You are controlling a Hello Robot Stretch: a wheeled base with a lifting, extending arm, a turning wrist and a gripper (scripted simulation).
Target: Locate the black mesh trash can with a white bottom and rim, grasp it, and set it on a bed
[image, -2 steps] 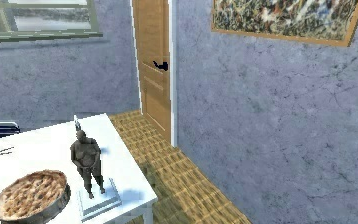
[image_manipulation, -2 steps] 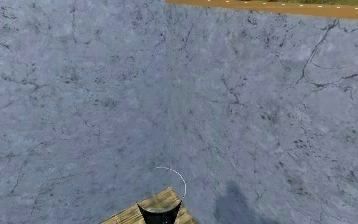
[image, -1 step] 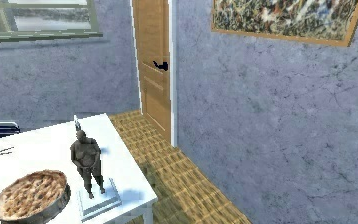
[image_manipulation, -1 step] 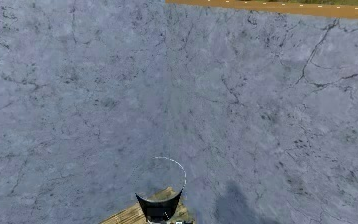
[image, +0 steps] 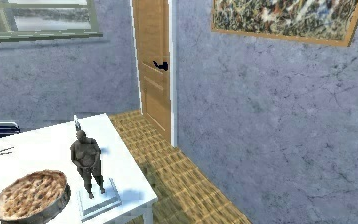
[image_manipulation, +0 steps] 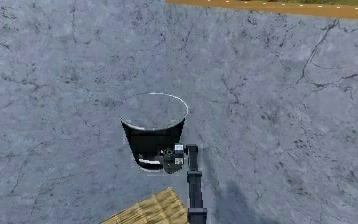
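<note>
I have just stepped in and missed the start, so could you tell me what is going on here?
The Stretch robot's arm reaches out toward a blue-grey wall, and its fingers hold the black mesh trash can clear of the floor. Ahead stand a white table with a dark statue and a wooden door.

Forward view faces a door (image: 154, 62); both views share the wall (image: 277, 110).

Black trash can (image_manipulation: 152, 128) aloft in hand (image_manipulation: 163, 160)
</note>
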